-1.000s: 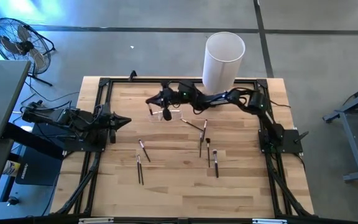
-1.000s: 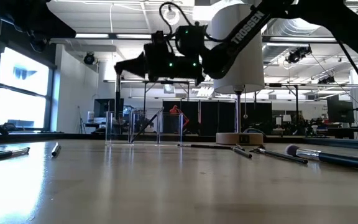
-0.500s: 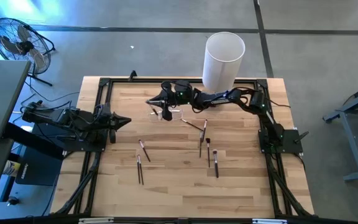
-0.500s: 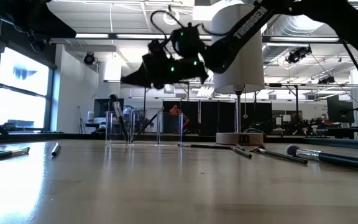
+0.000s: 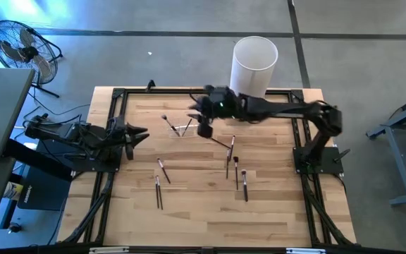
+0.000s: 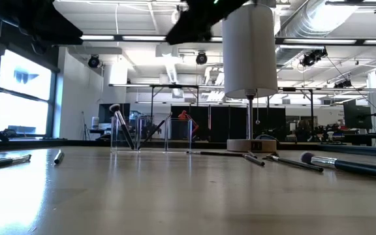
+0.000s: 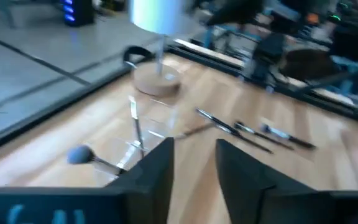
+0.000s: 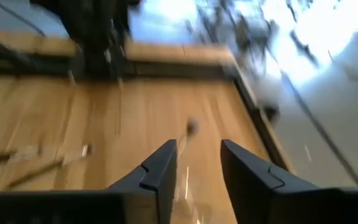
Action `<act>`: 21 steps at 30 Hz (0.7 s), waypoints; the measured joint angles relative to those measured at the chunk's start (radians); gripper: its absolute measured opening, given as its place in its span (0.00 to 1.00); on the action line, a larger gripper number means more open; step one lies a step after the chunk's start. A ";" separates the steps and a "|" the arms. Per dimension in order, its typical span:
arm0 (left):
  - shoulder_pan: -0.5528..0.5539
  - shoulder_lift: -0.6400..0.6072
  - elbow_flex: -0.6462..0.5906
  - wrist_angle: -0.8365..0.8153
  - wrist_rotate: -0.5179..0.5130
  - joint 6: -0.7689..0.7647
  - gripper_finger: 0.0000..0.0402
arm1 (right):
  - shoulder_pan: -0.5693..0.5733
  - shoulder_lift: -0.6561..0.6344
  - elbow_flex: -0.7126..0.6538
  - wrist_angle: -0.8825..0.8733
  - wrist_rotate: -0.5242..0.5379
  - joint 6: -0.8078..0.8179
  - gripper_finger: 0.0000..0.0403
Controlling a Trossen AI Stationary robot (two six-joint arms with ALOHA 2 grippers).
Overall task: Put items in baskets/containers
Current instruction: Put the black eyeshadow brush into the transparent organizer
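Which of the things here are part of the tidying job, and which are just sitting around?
Part of the job:
- brush in the holder
- clear holder
- loose brushes on the table
- right pincer, open and empty

Just sitting around:
- white cylinder
- fan
- left pincer, at the table's left edge

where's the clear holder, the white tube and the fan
clear holder point(image 6: 150, 134), low view, front wall
white tube point(image 5: 254, 68), high view, side wall
fan point(image 5: 15, 44), high view, grille centre
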 joint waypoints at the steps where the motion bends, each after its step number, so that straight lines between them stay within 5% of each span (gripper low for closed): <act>1: 0.000 0.000 0.000 0.020 -0.010 0.000 0.33 | 0.025 -0.025 0.000 -0.076 0.056 0.057 0.26; 6: 0.000 0.028 0.010 0.085 -0.041 -0.001 0.36 | 0.140 -0.091 -0.013 -0.441 0.190 0.485 0.11; 10: 0.000 0.151 0.047 0.079 -0.079 -0.040 0.37 | 0.237 -0.132 -0.142 -0.490 0.244 0.740 0.01; 16: 0.000 0.397 0.202 -0.111 -0.092 -0.366 0.37 | 0.362 -0.259 -0.449 -0.378 0.223 1.073 0.02; 21: 0.013 0.617 0.365 -0.417 0.021 -0.771 0.37 | 0.430 -0.411 -0.659 -0.369 0.216 1.230 0.01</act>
